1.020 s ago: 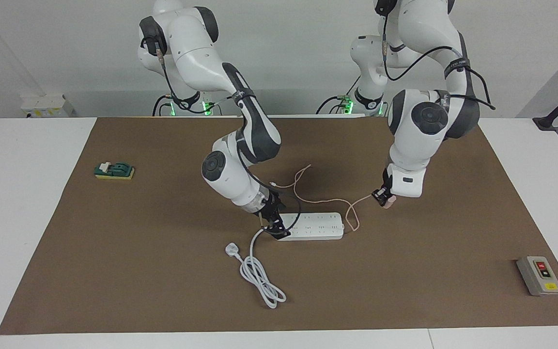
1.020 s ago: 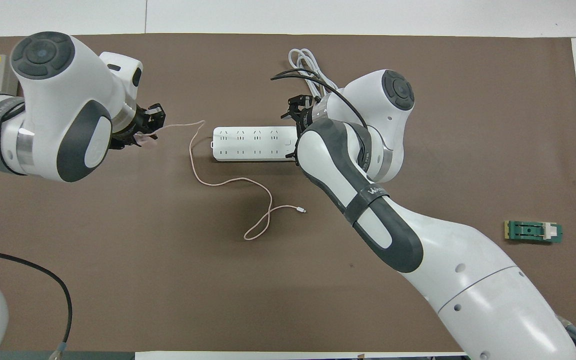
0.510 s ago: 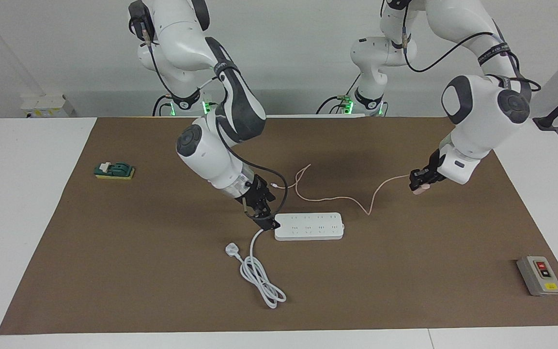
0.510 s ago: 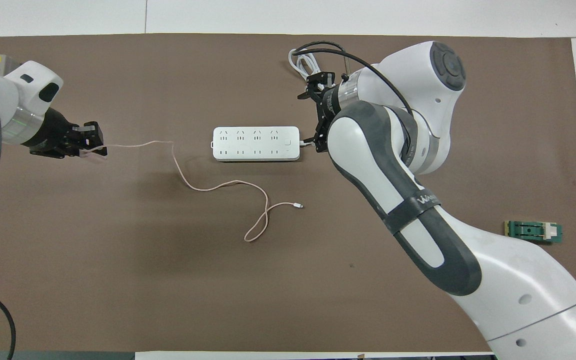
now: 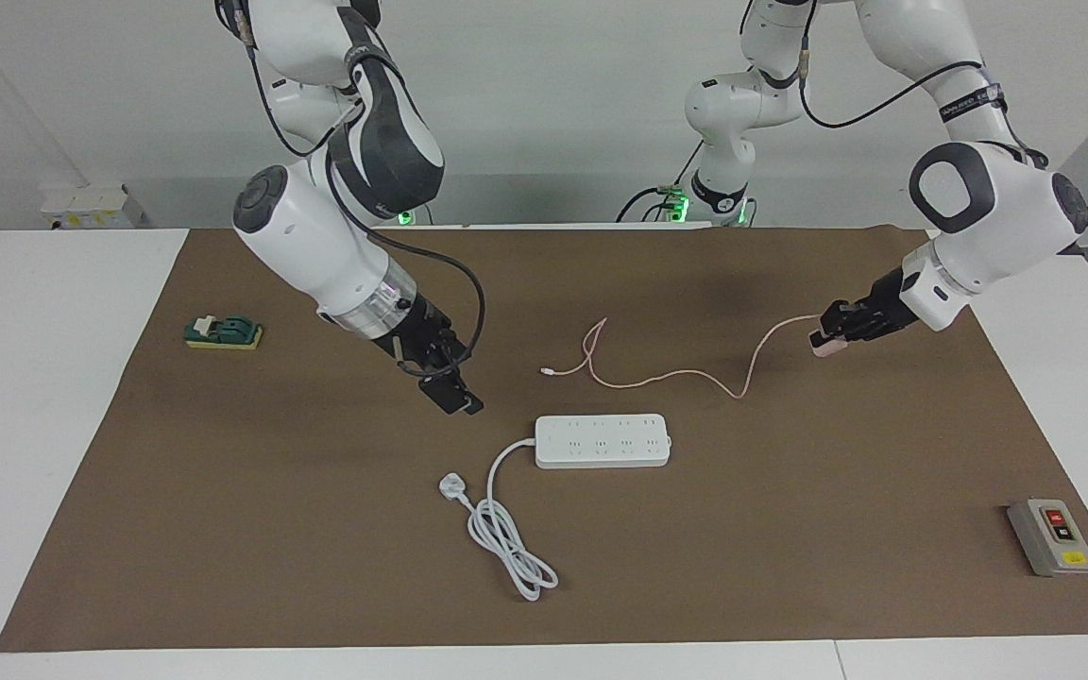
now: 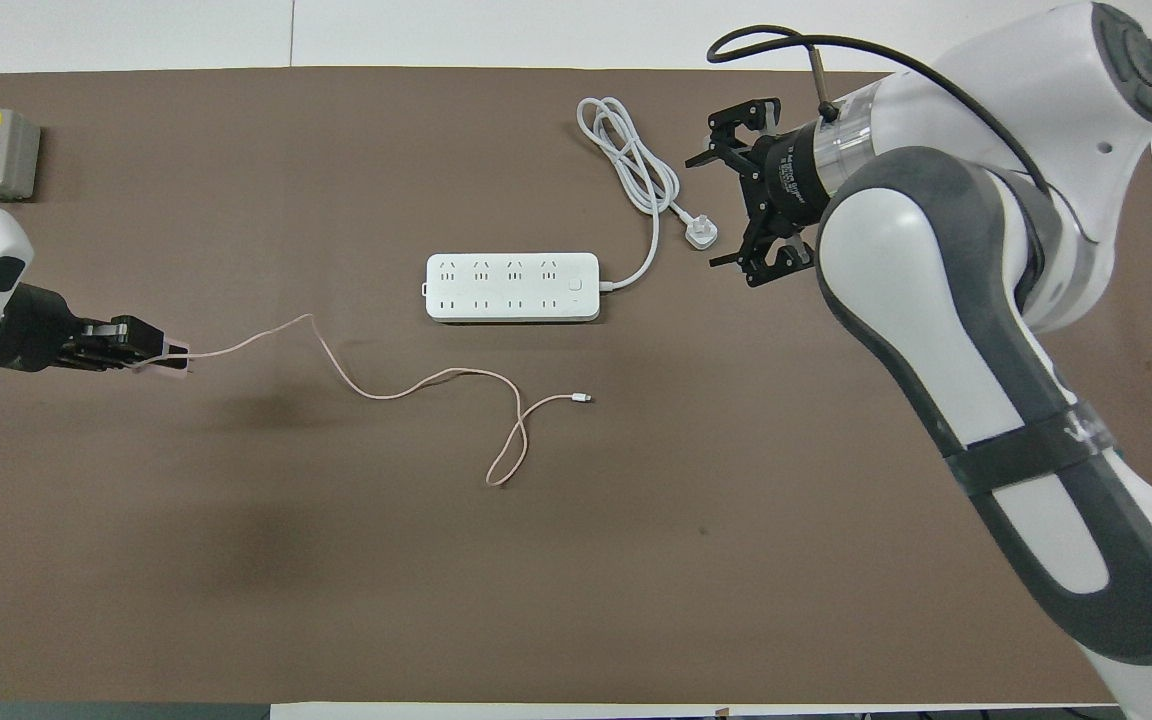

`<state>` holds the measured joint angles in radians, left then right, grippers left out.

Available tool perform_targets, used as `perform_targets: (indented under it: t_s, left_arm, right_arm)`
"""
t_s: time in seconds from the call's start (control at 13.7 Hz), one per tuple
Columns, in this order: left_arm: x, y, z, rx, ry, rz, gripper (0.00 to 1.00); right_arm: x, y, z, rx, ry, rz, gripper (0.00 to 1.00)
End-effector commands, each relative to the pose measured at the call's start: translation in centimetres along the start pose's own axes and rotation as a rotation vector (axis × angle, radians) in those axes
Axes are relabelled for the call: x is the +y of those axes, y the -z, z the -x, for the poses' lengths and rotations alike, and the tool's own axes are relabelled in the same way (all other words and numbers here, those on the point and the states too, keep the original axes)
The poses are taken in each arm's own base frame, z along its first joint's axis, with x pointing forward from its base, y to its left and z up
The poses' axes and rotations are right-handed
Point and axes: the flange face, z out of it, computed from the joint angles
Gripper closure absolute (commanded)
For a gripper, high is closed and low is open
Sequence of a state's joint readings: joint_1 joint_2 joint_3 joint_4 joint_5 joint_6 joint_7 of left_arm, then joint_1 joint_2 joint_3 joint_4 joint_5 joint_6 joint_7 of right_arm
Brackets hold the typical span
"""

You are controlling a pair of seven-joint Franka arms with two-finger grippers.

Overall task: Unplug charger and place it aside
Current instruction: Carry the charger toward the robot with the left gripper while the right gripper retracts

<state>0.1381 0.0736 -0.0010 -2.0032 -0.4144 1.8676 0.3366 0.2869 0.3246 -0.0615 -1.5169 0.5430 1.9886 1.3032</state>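
My left gripper (image 5: 827,338) is shut on the small pale pink charger (image 5: 824,348) and holds it above the mat toward the left arm's end of the table, well apart from the white power strip (image 5: 603,440). In the overhead view the left gripper (image 6: 164,352) hides most of the cube. The charger's thin pink cable (image 5: 676,380) trails over the mat nearer to the robots than the strip, ending in a tiny connector (image 6: 584,398). My right gripper (image 5: 455,397) is open and empty in the air, off the strip's corded end; its fingers (image 6: 726,125) are spread wide.
The strip's thick white cord (image 6: 636,165) lies coiled with its three-pin plug (image 6: 703,235) loose on the mat. A grey switch box (image 5: 1051,536) sits by the mat's corner at the left arm's end. A green block on a yellow pad (image 5: 223,331) sits at the right arm's end.
My left gripper has carried the charger away from the strip toward the left arm's end, dragging the cable. My right gripper has lifted off the strip's corded end and drawn back.
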Motion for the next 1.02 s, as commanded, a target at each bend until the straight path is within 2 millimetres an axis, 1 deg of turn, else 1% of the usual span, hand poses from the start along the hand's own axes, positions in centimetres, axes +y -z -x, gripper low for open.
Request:
perform_targets:
  t_s: [0.0,0.07,0.15,0.22,0.29,0.36,0.44,0.51,0.58,0.66,0.8,0.95]
  left_arm:
    - [-0.6,-2.3,4.3,0.048,-0.100,0.055,1.00]
    - [-1.1,-3.1,5.5,0.052,-0.113,0.071,1.00]
    - [-2.5,-4.0,7.1,0.069,-0.124,0.081,1.00]
    - [-3.3,-5.2,8.4,0.075,-0.149,0.109,1.00]
    - [-4.5,-5.7,9.2,0.080,-0.159,0.129,1.00]
    - [-5.5,-6.2,9.8,0.076,-0.168,0.134,1.00]
    - [-6.0,-6.8,10.3,0.069,-0.179,0.139,1.00]
    - [-7.0,-7.3,11.1,0.069,-0.176,0.144,1.00]
    - [-7.8,-7.8,11.8,0.067,-0.172,0.145,1.00]
    - [-8.0,-8.2,12.2,0.068,-0.181,0.142,1.00]
    - [-9.2,-8.9,13.1,0.069,-0.191,0.145,1.00]
    - [-9.6,-9.1,13.3,0.077,-0.214,0.138,1.00]
  right_arm:
    - [1.2,2.8,-1.5,0.035,0.149,0.020,0.00]
    - [1.5,3.6,-2.0,0.062,0.218,0.042,0.00]
    - [1.8,4.4,-2.2,0.089,0.315,0.063,0.00]
    - [2.1,5.2,-2.6,0.105,0.402,0.079,0.00]
    - [2.4,5.9,-3.1,0.108,0.462,0.092,0.00]
    - [2.7,6.5,-4.0,0.112,0.509,0.105,0.00]
    - [3.0,7.4,-4.5,0.126,0.566,0.114,0.00]
    - [3.2,8.0,-5.1,0.138,0.621,0.129,0.00]
    - [3.6,8.9,-5.6,0.147,0.689,0.147,0.00]
    - [4.0,10.0,-6.1,0.156,0.750,0.161,0.00]
    - [5.0,12.1,-7.1,0.171,0.875,0.202,0.00]
    - [5.9,13.9,-7.0,0.203,1.001,0.266,0.00]
